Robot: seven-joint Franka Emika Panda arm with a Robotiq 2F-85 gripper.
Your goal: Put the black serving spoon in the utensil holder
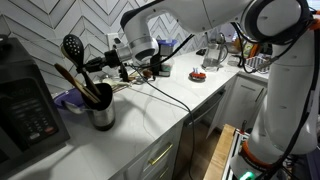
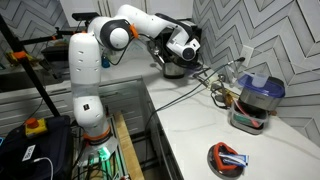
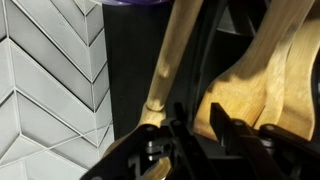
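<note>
The black serving spoon point(image 1: 72, 47) stands head-up in the dark grey utensil holder point(image 1: 102, 115), leaning among light-brown wooden spoons point(image 1: 78, 82). My gripper point(image 1: 97, 64) is at the spoon's handle, above the holder. In the wrist view wooden spoons and spatulas fill most of the space between the jaws point(image 3: 198, 106), and the black handle point(image 3: 203, 50) cannot be clearly made out. The gripper point(image 2: 203, 70) and the holder point(image 2: 247, 118) also show in an exterior view.
A tall black appliance with a button panel point(image 1: 25, 105) stands beside the holder. A cable point(image 1: 165, 95) trails across the white counter. A round red-and-black item point(image 2: 228, 158) lies further along it. The tiled wall is behind.
</note>
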